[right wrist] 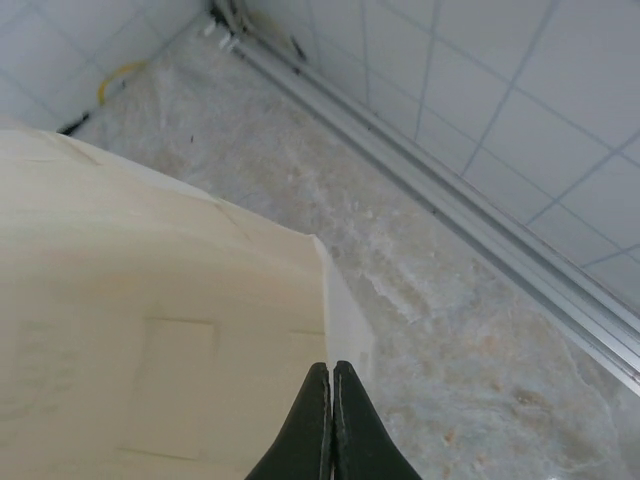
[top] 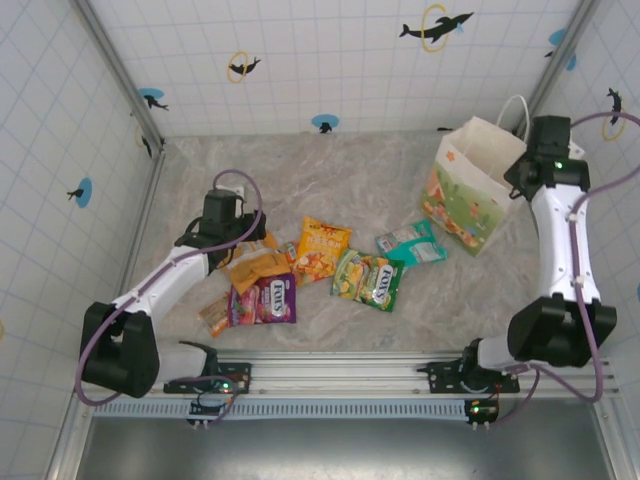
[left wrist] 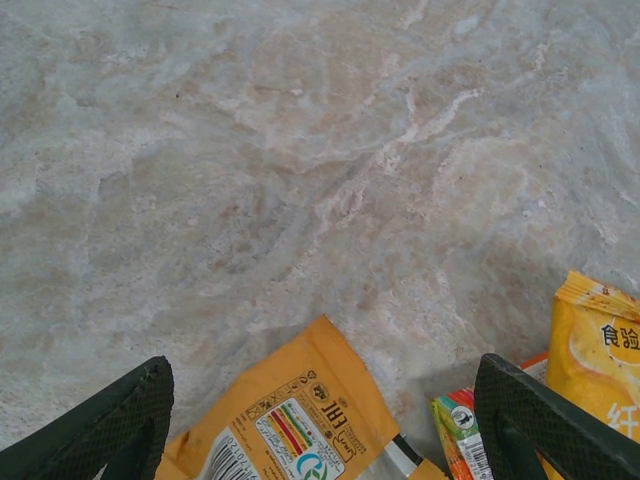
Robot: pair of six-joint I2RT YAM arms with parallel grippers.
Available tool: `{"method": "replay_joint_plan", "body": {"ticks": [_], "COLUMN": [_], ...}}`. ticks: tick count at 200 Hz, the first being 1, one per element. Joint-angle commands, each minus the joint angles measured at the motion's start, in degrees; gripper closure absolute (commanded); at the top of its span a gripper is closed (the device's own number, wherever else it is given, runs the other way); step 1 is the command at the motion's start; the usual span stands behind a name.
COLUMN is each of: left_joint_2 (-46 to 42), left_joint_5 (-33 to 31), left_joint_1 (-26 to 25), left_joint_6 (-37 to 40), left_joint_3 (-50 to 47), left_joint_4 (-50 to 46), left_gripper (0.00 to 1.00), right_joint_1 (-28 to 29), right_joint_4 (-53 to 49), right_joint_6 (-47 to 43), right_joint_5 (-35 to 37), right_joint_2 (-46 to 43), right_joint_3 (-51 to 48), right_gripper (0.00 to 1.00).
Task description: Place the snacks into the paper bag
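- Grey marbled tabletop (top: 330,175), walled in by white tiles with dolphin stickers.
- At the right rear of it: paper bag (top: 465,195), upright, mouth open, close beside the teal packet.
- Inside the bag, as far as the right wrist view reaches: bare paper, no packet.
- Clamped tight at the bag's rim: right gripper (right wrist: 331,370), apparently pinching the paper edge to keep the mouth open.
- Scattered mid-table, all outside the bag: orange packet (top: 255,268), yellow packet (top: 322,248), green packet (top: 368,280), teal packet (top: 412,243), purple packet (top: 263,300), slim bar wrapper (top: 213,315).
- Spread wide and empty just over the orange packet: left gripper (left wrist: 325,400), one finger to each side.
- Judged progress: nothing packed, first pick only lined up, every snack left to move.
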Motion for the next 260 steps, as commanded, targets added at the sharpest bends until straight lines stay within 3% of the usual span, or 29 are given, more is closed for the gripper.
{"method": "replay_joint_plan", "body": {"ticks": [1,60,115,140,167,212,228,260], "left_joint_2": [0.89,0.97,0.8,0.8,0.71,0.89,1.02,1.41], "left_joint_5": [0.96,1.63,2.71,3.41,3.52,3.35,3.28,3.88], "left_joint_1": [-0.39,-0.56,-0.53,-0.48,-0.54,-0.55,-0.56,-0.56], "left_joint_6": [-0.95,-1.23,-1.31,-1.31,-1.31,-1.31,-1.31,-1.25], "left_joint_3": [2.04,2.34,2.6,2.6,2.51,2.46,2.67,3.21], "left_joint_4": [-0.95,-1.18,-1.44,-1.52,-1.43,-1.7,-1.74,-1.92], "left_gripper": [0.2,0.2,0.2,0.2,0.2,0.21,0.21,0.21], "right_joint_1": [-1.93,-2.5,3.7,3.92,2.84,1.94,1.94,2.68], "right_joint_4": [9.17,10.12,7.15,5.27,2.28,-0.38,-0.3,1.96], "right_joint_6": [2.47,6.66,10.41,10.26,7.84,-0.6,-5.2,-14.37], "right_joint_5": [-0.71,-11.23,-9.7,-7.27,-6.04,-6.02,-7.51,-12.1], "right_joint_2": [-4.36,-7.0,-9.39,-10.28,-9.69,-8.38,-8.63,-10.88], "right_joint_3": [-5.24,-12.63,-13.69,-12.93,-10.79,-3.87,-1.32,1.51], "right_gripper": [1.0,1.0,1.0,1.0,0.73,0.52,0.39,0.37]}}
